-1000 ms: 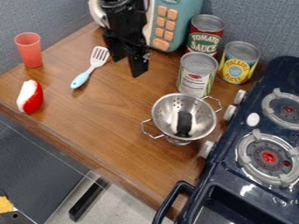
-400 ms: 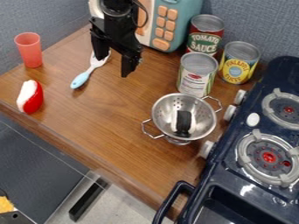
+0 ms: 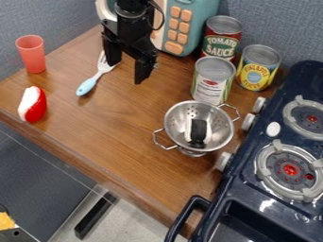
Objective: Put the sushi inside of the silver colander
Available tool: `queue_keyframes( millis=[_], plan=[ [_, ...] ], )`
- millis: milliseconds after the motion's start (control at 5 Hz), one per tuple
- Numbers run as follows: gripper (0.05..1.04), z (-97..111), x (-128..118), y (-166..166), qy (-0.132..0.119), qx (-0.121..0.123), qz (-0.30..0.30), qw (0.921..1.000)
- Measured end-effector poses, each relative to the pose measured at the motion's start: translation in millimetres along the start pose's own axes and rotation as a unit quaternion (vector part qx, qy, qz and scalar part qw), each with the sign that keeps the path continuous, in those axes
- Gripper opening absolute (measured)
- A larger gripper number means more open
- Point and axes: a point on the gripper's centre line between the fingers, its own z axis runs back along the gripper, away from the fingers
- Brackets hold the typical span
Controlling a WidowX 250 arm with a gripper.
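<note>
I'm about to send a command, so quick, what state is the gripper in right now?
Gripper: open, its two fingers apart, holding nothing.

"Any way through for me?"

"I see bare wood between the spatula (image 3: 94, 78) and the colander (image 3: 193, 112); cans (image 3: 211, 85) block the colander's far side; the stove (image 3: 249, 161) hems it in on the other."

"And above its bowl?"

"Open from overhead."
</note>
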Motion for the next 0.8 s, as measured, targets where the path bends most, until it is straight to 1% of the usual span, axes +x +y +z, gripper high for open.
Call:
queue_keyframes(
  millis=[200,400,800],
  plan=[
    [0.999,-3.4,-0.5,0.8,0.023,-0.026,0.0,0.9994],
    [0.999,-5.0,-2.0,6.1,0.059,-0.052,0.024,0.9966],
    [0.999,-5.6,-5.0,6.8,0.066,-0.055,0.027,0.9959]
  ],
)
